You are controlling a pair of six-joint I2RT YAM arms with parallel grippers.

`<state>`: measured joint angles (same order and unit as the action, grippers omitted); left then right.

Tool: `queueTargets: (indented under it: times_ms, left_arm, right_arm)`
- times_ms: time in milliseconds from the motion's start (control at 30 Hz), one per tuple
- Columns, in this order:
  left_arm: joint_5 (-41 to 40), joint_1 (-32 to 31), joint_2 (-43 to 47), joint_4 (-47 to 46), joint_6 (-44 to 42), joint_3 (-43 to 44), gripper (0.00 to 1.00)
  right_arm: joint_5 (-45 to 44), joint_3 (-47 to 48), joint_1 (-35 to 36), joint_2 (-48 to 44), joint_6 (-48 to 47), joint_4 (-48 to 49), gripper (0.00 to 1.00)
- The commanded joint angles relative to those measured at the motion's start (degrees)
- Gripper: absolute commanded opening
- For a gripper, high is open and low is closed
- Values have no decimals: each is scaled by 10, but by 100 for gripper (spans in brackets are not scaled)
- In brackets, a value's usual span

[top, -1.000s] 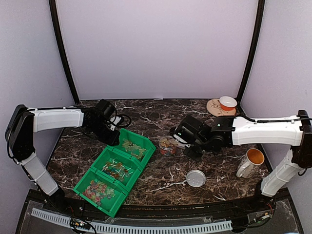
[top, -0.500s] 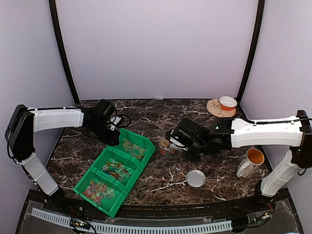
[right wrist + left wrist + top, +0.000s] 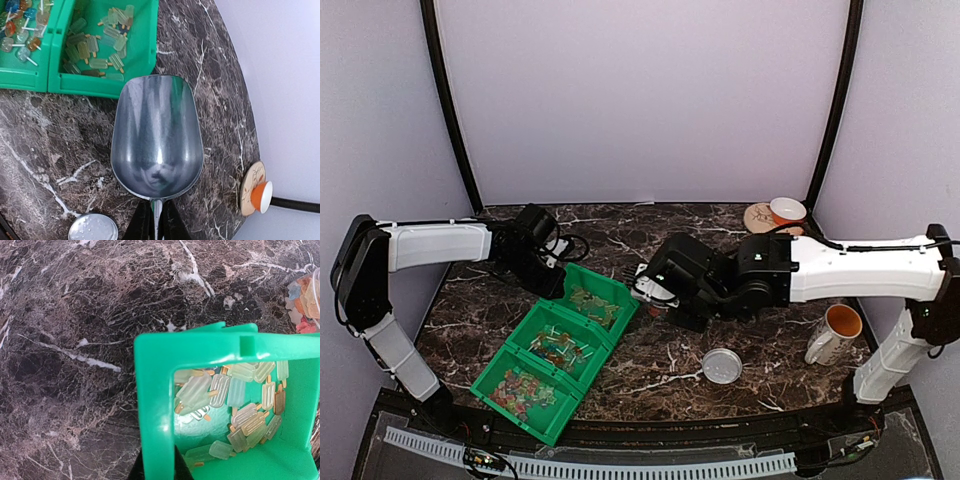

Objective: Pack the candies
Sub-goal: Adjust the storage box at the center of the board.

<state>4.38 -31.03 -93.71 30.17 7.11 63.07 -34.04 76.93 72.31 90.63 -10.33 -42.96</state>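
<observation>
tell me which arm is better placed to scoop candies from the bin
Right. The right hand holds the empty scoop, its lip just beside the bin of candies. The left hand is shut on that bin's rim, so it is not free to scoop.

Bare table [image 3: 650,365] between bins [image 3: 520,420] and lid [image 3: 722,366]; scoop [image 3: 156,140], right arm [image 3: 860,270] block centre.

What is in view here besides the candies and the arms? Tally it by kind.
green bins: 3
mug: 1
small cup: 1
coaster: 1
loose lid: 1
jar: 1
metal scoop: 1
Total: 9
</observation>
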Motion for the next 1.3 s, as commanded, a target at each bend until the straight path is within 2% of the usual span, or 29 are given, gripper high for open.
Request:
queueTargets:
  times_ms: [0,133,267,433,667,933,1000,1100,1267]
  left_arm:
    - [-7,-1,18,6,-4,22,0]
    - [-5,-2,17,8,-3,23,0]
    - [76,-2,31,-21,1,10,0]
    - [133,10,26,-39,13,-1,0]
    - [242,45,-17,-64,50,-14,0]
    - [413,79,-74,-150,145,-63,0]
    - [423,79,-85,-162,152,-70,0]
    - [394,80,-89,-146,141,-62,0]
    - [259,80,-62,-70,105,-23,0]
  right_arm:
    - [-7,68,28,55,-37,-27,0]
    - [-46,128,44,120,-45,-77,0]
    - [-75,162,48,152,-44,-84,0]
    - [-53,167,46,100,-26,1,0]
    - [-107,134,40,52,-3,85,0]
    - [-113,79,39,16,13,112,0]
    - [-112,69,39,12,15,115,0]
    - [-100,65,39,11,18,108,0]
    - [-68,84,40,19,18,55,0]
